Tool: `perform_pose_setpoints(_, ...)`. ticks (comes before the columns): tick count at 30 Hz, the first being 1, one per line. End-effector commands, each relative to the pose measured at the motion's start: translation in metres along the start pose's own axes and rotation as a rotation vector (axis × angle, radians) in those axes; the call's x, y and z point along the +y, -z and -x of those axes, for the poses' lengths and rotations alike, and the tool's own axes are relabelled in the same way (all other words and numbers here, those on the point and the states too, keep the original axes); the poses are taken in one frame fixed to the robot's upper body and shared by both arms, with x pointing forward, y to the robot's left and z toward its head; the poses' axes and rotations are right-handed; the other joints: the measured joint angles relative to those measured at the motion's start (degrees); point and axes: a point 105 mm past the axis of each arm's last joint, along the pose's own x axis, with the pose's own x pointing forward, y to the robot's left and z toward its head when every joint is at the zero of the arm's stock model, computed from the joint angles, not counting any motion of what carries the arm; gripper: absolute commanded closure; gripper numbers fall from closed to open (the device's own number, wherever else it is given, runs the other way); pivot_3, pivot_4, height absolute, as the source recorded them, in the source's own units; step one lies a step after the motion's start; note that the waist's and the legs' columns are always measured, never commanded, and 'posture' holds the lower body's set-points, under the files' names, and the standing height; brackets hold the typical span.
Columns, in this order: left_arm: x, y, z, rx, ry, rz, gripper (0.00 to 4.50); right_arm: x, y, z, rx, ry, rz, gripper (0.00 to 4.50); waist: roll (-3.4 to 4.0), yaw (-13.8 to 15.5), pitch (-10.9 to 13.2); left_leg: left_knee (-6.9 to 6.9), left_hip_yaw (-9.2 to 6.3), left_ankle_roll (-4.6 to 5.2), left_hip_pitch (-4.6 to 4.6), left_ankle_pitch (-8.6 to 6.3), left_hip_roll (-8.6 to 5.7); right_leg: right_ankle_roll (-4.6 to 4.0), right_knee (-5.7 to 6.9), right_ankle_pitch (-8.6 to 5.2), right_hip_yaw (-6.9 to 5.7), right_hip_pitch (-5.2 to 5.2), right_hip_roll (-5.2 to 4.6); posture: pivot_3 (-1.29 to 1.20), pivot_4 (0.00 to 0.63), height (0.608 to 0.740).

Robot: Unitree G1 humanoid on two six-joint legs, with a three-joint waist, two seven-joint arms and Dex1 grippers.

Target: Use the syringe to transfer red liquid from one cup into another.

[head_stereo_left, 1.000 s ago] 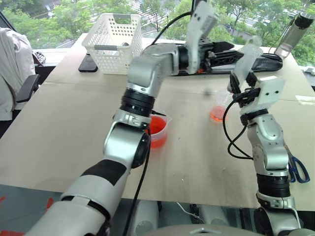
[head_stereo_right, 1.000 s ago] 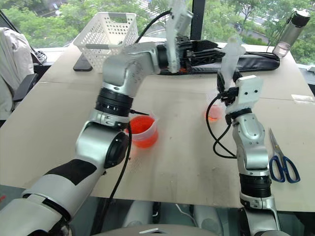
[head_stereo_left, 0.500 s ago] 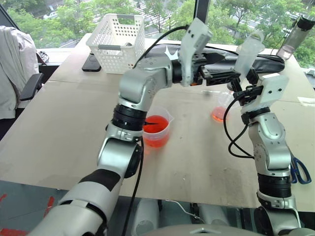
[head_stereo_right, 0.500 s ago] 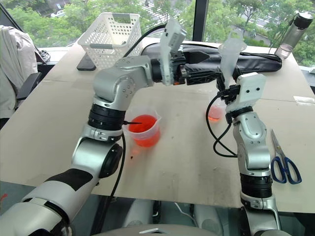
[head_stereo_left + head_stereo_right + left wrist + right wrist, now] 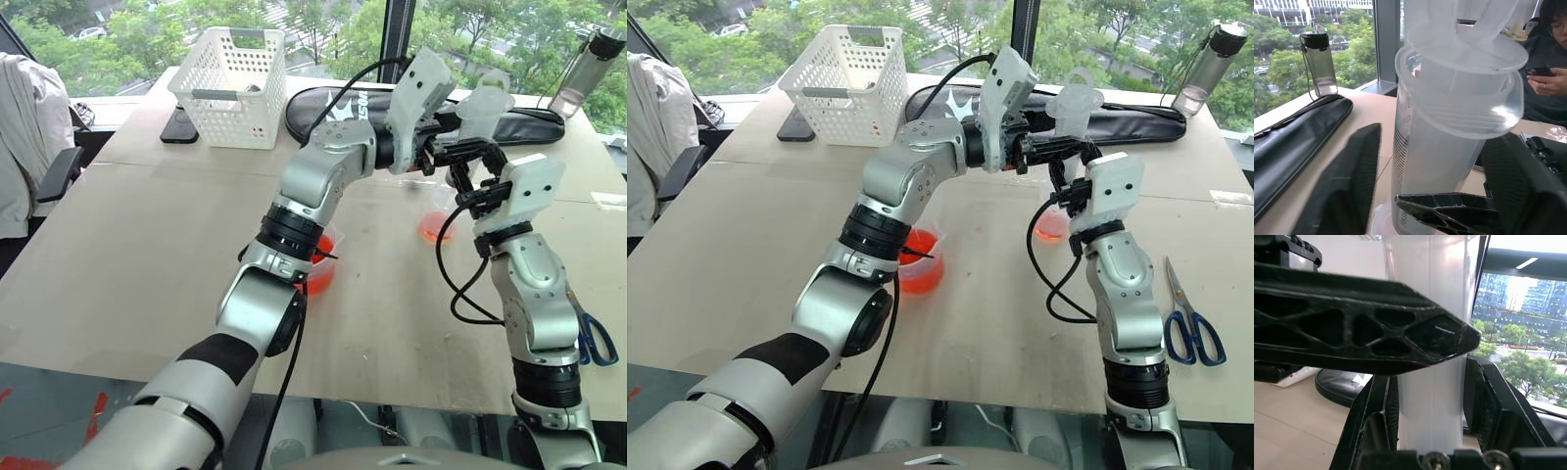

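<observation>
Worktop carries beaker, red liquid inside, left of syringe. Small cup directly below syringe, already holds some red. Transfer seemingly underway; plunger push and maybe further draws left. Syringe upright, long axis vertical, plunger end up; nozzle hidden. Right pincer clamped on barrel. Left pincer half-open, fingers straddling barrel below flange.

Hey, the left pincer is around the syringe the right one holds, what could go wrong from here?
The left pincer straddles the syringe near its top; closing off-centre could tilt it in the right pincer.
A tilt may send drips beside the small cup below.
The left arm crosses above the beaker of red liquid and could knock it.
</observation>
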Motion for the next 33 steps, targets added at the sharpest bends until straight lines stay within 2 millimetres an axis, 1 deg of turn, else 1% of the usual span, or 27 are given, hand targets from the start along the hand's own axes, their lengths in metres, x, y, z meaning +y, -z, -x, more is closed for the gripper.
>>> perform_pose_setpoints(1,-0.005,-0.018,-0.004,-0.048,0.027,-0.061,2.82,0.001,-0.018,0.000,-0.062,0.000,0.023,3.13,0.00,0.00,0.00,0.00,0.00,0.00,0.00,0.00,0.00,0.00,0.00,0.00,0.00,0.00,0.00,0.00,0.150,0.724)
perform_pose_setpoints(6,-0.005,-0.025,-0.004,-0.078,0.026,-0.078,2.82,-0.001,-0.015,0.000,-0.041,-0.009,0.035,3.13,0.00,0.00,0.00,0.00,0.00,0.00,-0.01,0.00,0.00,0.00,0.00,0.00,-0.01,0.00,0.00,0.00,0.150,0.724)
perform_pose_setpoints(9,-0.005,-0.030,0.000,-0.108,0.026,-0.076,2.82,-0.003,-0.013,0.003,-0.023,-0.033,0.017,3.13,0.00,0.00,0.00,0.00,0.00,0.00,-0.01,0.00,0.00,0.00,-0.01,0.00,0.00,0.00,0.00,0.00,0.150,0.724)
perform_pose_setpoints(11,-0.003,-0.031,0.002,-0.115,0.018,-0.067,2.82,-0.004,-0.013,0.004,-0.015,-0.049,0.028,3.13,0.00,0.01,0.00,0.00,-0.01,0.00,-0.01,0.00,0.00,0.00,-0.01,0.00,-0.01,0.00,0.00,0.00,0.150,0.724)
perform_pose_setpoints(13,0.000,-0.031,0.005,-0.129,0.004,-0.051,2.82,-0.007,-0.014,0.005,-0.001,-0.062,0.037,2.10,0.00,0.01,0.00,0.00,0.00,0.00,-0.01,0.00,0.00,0.00,-0.01,0.00,-0.01,0.00,0.00,0.00,0.150,0.724)
perform_pose_setpoints(15,0.005,-0.032,0.009,-0.146,-0.012,-0.027,2.91,-0.010,-0.015,0.006,0.011,-0.067,0.050,1.33,0.00,0.00,0.00,0.00,-0.01,0.00,-0.01,0.00,0.00,0.00,-0.01,0.00,-0.01,0.00,0.00,0.00,0.150,0.724)
perform_pose_setpoints(16,0.008,-0.034,0.011,-0.158,-0.021,-0.012,2.98,-0.011,-0.017,0.008,0.012,-0.076,0.052,0.71,0.00,-0.01,0.00,0.00,-0.01,0.00,0.00,0.00,0.00,0.00,0.00,0.00,-0.01,0.00,0.00,0.00,0.150,0.724)
perform_pose_setpoints(17,0.010,-0.035,0.013,-0.167,-0.028,-0.003,2.98,-0.012,-0.018,0.009,0.013,-0.083,0.052,0.23,0.00,0.00,0.00,0.00,-0.01,0.00,0.00,0.00,0.00,0.00,0.00,0.00,-0.01,0.00,0.00,0.00,0.150,0.724)
perform_pose_setpoints(18,0.012,-0.037,0.015,-0.173,-0.038,0.001,2.98,-0.015,-0.021,0.010,0.010,-0.082,0.049,0.00,0.00,0.00,0.00,-0.01,-0.01,0.00,0.00,0.00,0.00,0.00,0.01,0.00,-0.01,0.00,0.00,0.00,0.150,0.724)
perform_pose_setpoints(20,0.019,-0.041,0.021,-0.184,-0.062,0.009,2.98,-0.020,-0.029,0.017,0.000,-0.101,0.036,0.00,0.00,0.04,0.00,0.00,-0.01,0.00,0.00,0.00,0.00,0.00,0.00,0.00,-0.01,0.00,0.00,0.00,0.150,0.724)
perform_pose_setpoints(21,0.023,-0.045,0.026,-0.201,-0.070,0.032,2.98,-0.023,-0.030,0.022,0.013,-0.121,0.043,0.00,0.00,0.05,0.00,-0.01,-0.02,0.00,-0.02,0.00,0.00,0.00,-0.01,0.00,-0.01,0.00,0.00,0.00,0.150,0.724)
perform_pose_setpoints(24,0.035,-0.056,0.046,-0.235,-0.102,0.099,2.98,-0.038,-0.036,0.035,0.051,-0.144,0.135,0.00,0.00,0.11,0.01,-0.02,-0.02,0.00,-0.04,0.00,0.00,0.01,-0.05,0.00,-0.03,0.00,-0.01,0.00,0.150,0.724)
perform_pose_setpoints(25,0.041,-0.061,0.056,-0.249,-0.119,0.143,2.98,-0.039,-0.042,0.041,0.049,-0.192,0.136,0.00,-0.01,0.10,0.01,-0.02,-0.01,0.00,-0.03,0.00,0.00,0.02,-0.06,0.00,-0.02,0.01,-0.02,0.00,0.150,0.724)
perform_pose_setpoints(27,0.052,-0.073,0.085,-0.278,-0.140,0.269,2.98,-0.035,-0.054,0.054,0.064,-0.320,0.119,0.00,-0.01,-0.06,0.01,-0.02,-0.02,0.00,-0.02,0.00,0.00,0.02,-0.06,0.00,-0.03,0.01,-0.02,0.00,0.150,0.724)
perform_pose_setpoints(28,0.054,-0.077,0.100,-0.275,-0.137,0.307,2.98,-0.030,-0.059,0.060,0.077,-0.393,0.104,0.00,0.01,-0.24,0.03,-0.05,-0.02,0.00,0.01,0.00,0.00,0.02,-0.05,-0.01,-0.03,0.01,-0.02,0.00,0.150,0.724)
perform_pose_setpoints(30,0.058,-0.083,0.126,-0.262,-0.163,0.350,2.98,-0.019,-0.069,0.070,0.089,-0.534,0.050,0.00,0.04,-0.87,0.05,-0.12,-0.03,0.00,0.10,0.00,0.03,0.03,0.00,-0.02,0.00,0.01,0.01,0.00,0.150,0.724)
perform_pose_setpoints(33,0.061,-0.092,0.165,-0.241,-0.218,0.414,2.98,-0.006,-0.086,0.081,0.074,-0.690,-0.015,0.00,0.03,-1.26,0.05,-0.15,-0.15,0.00,0.15,0.00,0.08,0.02,0.03,-0.02,-0.11,0.09,0.06,0.00,0.150,0.724)
